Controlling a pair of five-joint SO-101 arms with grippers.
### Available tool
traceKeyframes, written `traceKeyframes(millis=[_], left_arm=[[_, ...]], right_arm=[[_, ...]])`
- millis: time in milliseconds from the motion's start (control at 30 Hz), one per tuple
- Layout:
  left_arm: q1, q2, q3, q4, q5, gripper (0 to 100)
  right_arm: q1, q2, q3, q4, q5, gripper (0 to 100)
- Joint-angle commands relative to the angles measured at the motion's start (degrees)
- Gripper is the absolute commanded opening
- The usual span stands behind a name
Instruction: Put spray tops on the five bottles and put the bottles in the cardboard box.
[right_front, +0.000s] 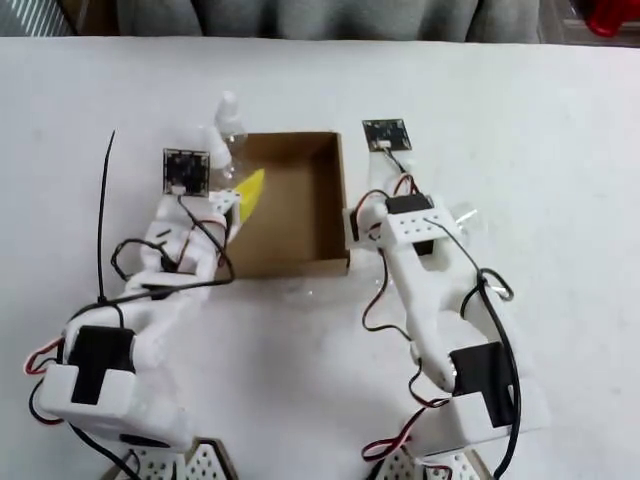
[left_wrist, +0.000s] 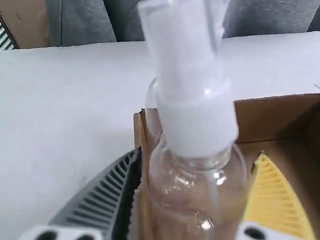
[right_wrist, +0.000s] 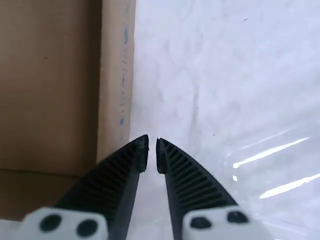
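A clear bottle with a white spray top stands upright between the grey finger and yellow finger of my left gripper, which is shut on it. In the high view the bottle is held at the left wall of the open cardboard box. My right gripper is shut with nothing between its black fingers, just outside the box's right wall. A piece of clear plastic lies on the table beside the right arm.
The white table stretches wide behind and to the right of the box. Cables loop around both arms. A clear plastic shape glints on the table close to my right gripper.
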Motion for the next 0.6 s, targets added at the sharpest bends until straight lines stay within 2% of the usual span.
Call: traceKeyframes(millis=[0,400,567], left_arm=[[0.5,-0.8,-0.3,0.0,-0.4,33],[0.4,-2.4,-0.1,0.3,-2.9,34],[0.4,-9.9,2.5,5.3,-2.9,36]], right_arm=[[-1.4,-0.2,-1.8,-0.3,0.3,1.5],[-1.4,-0.2,-1.8,-0.3,0.3,1.5],[-1.4,-0.2,-1.8,-0.3,0.3,1.5]])
